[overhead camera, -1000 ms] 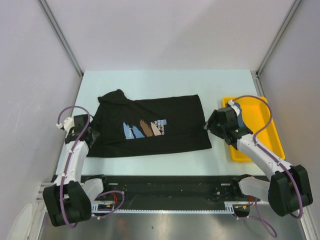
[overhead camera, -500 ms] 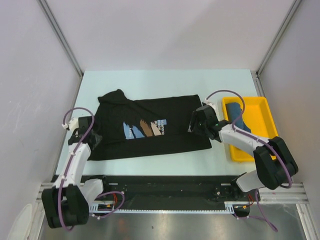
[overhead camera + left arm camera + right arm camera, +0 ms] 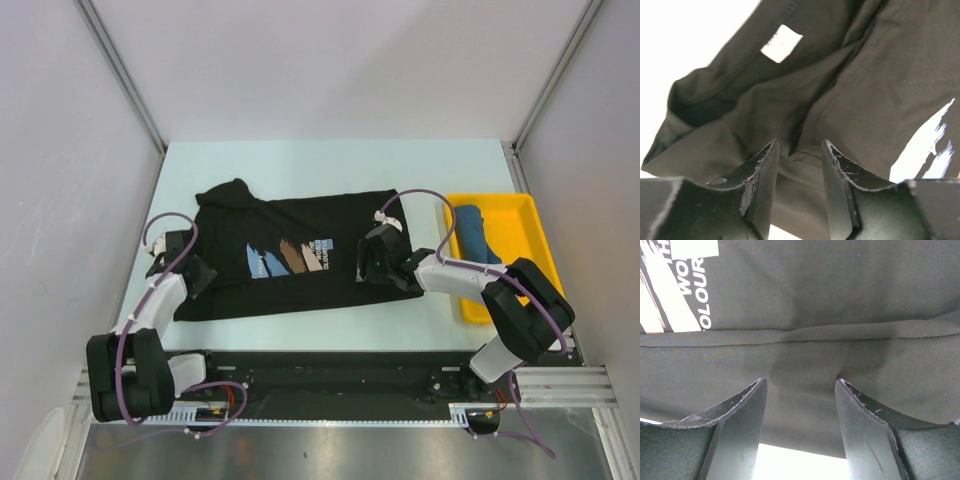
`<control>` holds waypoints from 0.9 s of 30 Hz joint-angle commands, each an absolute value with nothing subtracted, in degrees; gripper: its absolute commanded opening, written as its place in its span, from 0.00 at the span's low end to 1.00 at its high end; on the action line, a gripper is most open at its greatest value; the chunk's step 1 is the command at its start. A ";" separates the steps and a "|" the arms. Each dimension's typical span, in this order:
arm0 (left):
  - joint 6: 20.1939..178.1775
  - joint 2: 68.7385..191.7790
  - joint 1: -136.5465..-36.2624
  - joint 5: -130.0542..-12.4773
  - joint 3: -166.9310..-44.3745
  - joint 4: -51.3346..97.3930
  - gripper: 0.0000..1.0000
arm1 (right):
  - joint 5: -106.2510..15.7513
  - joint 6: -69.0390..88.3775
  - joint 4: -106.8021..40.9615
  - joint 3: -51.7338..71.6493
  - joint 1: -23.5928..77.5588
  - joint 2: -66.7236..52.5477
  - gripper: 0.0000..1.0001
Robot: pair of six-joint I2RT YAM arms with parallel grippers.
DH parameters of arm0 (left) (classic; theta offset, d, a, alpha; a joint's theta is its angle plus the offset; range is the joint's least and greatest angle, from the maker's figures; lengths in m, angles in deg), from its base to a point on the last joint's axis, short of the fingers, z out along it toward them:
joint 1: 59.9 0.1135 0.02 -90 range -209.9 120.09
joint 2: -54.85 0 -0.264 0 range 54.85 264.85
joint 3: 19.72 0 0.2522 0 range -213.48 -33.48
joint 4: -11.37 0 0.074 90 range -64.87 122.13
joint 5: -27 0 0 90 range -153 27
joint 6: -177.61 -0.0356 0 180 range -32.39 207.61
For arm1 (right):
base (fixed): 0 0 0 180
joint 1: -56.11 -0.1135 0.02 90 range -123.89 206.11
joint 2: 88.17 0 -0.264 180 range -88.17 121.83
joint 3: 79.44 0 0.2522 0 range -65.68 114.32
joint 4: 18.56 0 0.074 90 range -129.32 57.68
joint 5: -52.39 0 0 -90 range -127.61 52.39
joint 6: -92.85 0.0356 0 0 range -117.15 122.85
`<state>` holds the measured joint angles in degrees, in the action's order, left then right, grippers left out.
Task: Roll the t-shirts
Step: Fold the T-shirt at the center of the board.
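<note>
A black t-shirt [image 3: 300,220] with a blue, brown and white print [image 3: 290,258] lies spread flat on the table. A dark teal t-shirt [image 3: 472,228] sits bundled in the yellow tray [image 3: 530,250]. My left gripper [image 3: 200,272] is at the black shirt's left edge by the sleeve. In the left wrist view it [image 3: 799,142] stands open, with wrinkled black cloth [image 3: 865,90] under its tips. My right gripper [image 3: 362,262] is low over the shirt's lower right part. It [image 3: 800,381] is open above a folded hem [image 3: 815,335], nothing pinched.
The pale table [image 3: 300,160] has bare surface behind the shirt. White walls with metal posts close in the left, right and back. A black rail [image 3: 330,375] runs along the near edge between the arm bases.
My right gripper has swung left from the tray's edge onto the black shirt's lower right part. My left gripper has moved right onto the shirt's left edge.
</note>
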<state>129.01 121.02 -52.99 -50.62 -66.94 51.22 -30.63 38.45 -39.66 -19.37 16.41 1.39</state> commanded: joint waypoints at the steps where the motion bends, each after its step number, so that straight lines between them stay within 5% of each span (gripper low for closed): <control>1: 128.21 122.00 -53.66 -54.03 -67.23 46.76 0.38 | -30.23 37.04 -36.46 -17.78 16.12 2.27 0.62; 12: 129.36 124.63 -56.21 -57.99 -70.83 44.65 0.01 | -30.66 35.90 -35.67 -17.78 17.44 1.66 0.62; 27: 126.37 139.56 -61.13 -65.81 -84.01 39.90 0.00 | -30.75 35.11 -35.93 -16.37 20.51 1.74 0.62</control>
<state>128.95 136.35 -59.46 -61.33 -80.25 43.33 -31.06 36.57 -37.56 -19.26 20.06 2.26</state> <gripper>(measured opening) 0.005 0.620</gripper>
